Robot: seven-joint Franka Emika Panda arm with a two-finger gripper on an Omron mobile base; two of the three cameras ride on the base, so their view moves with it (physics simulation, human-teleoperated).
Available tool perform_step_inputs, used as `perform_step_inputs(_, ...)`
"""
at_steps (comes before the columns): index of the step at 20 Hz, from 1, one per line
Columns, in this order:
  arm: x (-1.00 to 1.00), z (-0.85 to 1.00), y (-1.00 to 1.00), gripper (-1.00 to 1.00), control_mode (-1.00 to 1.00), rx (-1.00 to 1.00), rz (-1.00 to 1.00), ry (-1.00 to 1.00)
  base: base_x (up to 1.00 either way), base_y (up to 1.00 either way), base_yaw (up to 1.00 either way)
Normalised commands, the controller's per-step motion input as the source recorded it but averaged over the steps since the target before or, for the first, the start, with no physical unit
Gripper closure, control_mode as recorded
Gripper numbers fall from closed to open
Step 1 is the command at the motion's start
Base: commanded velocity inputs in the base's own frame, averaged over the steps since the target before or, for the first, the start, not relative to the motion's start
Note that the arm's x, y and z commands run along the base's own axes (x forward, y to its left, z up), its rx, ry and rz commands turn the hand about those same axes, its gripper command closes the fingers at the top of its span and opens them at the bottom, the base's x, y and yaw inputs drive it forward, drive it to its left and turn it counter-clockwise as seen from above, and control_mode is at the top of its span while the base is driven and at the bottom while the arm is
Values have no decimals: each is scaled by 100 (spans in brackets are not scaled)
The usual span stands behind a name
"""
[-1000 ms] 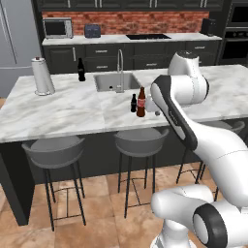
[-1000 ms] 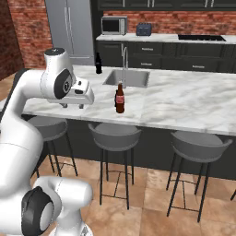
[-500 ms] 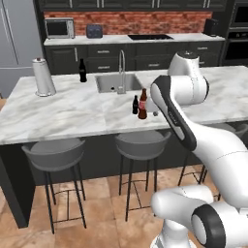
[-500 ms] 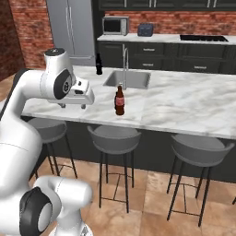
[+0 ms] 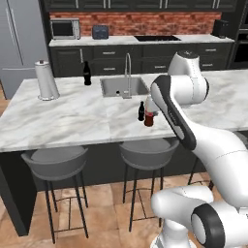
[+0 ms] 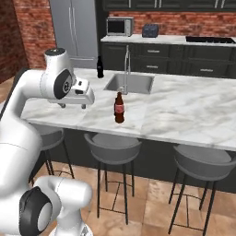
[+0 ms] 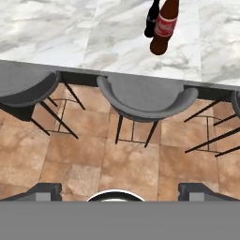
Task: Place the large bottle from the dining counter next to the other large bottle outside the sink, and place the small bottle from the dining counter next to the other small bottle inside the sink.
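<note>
The large bottle [image 5: 149, 117] [image 6: 119, 108] [image 7: 164, 28], brown with a red label, stands upright near the front edge of the dining counter [image 5: 72, 116] [image 6: 184, 110]. The small bottle [image 5: 141, 111] [image 7: 152, 18], short and black, stands right behind it. The other large bottle [image 5: 87, 73] [image 6: 99, 67], all black, stands beside the sink [image 5: 123, 87] [image 6: 131, 84]. The other small bottle is in the sink, only its top showing. My gripper [image 6: 73, 106] [image 7: 120, 191] hangs over the counter's front edge, left of the brown bottle in the right base view. It is open, nothing between its fingers [image 7: 44, 190].
A paper towel roll [image 5: 46, 80] stands at the counter's left end. A chrome faucet [image 5: 128, 75] [image 6: 126, 69] rises at the sink. Grey round stools [image 5: 147, 152] [image 6: 113, 147] [image 7: 145, 101] line the front below the counter. Dark cabinets and a microwave [image 5: 64, 29] lie behind.
The whole picture has shifted slightly in both base views, so the camera moved. The gripper's jaws have spread wider. Both bottles stand where they were on the counter.
</note>
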Motion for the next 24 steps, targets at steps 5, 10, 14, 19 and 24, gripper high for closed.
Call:
perform_step_inputs(5, 0, 0, 0, -100, 100, 0, 0, 0, 40, -12, -12)
perform_step_inputs(10, 0, 0, 0, -100, 100, 0, 0, 0, 24, -15, -20)
perform_step_inputs(14, 0, 0, 0, -100, 100, 0, 0, 0, 36, -48, -13)
perform_step_inputs(19, 0, 0, 0, -100, 100, 0, 0, 0, 67, -40, -1)
perform_step_inputs(24, 0, 0, 0, -100, 100, 0, 0, 0, 67, -12, 0)
